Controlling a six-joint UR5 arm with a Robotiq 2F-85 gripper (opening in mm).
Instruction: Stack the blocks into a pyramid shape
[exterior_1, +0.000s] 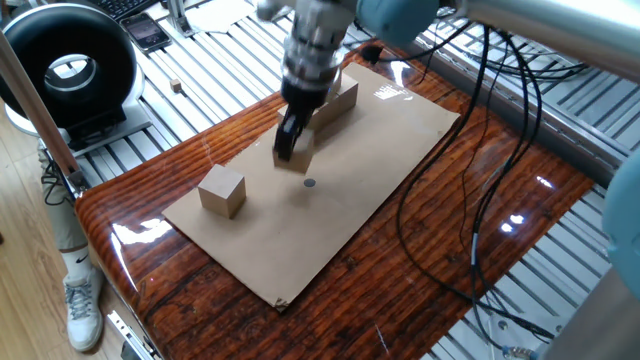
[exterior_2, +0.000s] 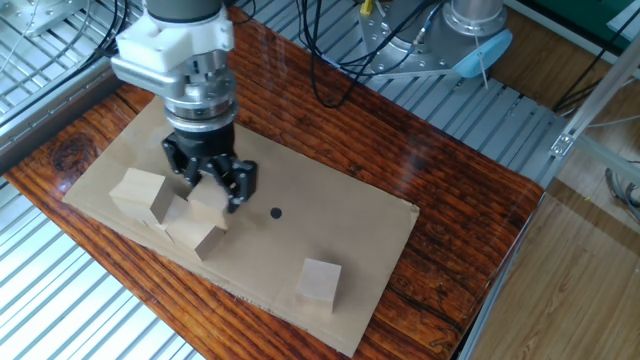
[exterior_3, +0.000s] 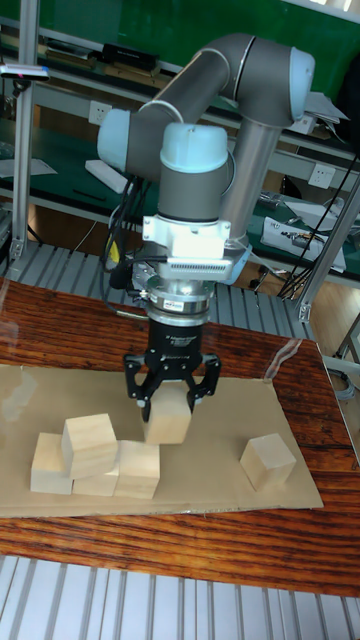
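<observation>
The gripper (exterior_3: 169, 392) pinches a block (exterior_3: 167, 416) between its fingers, holding it clear of the cardboard sheet (exterior_2: 330, 215) just beside a part-built pile (exterior_3: 95, 455). In the tall view, that pile shows three blocks in a row with one on top at the left. A lone block (exterior_3: 267, 462) sits well apart on the sheet, near a small dark dot (exterior_2: 276, 212).

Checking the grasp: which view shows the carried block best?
The tall fixed view: the block faces the camera, clamped in the end effector. The other fixed view shows only its top; one fixed view shows just a lower corner.
</observation>
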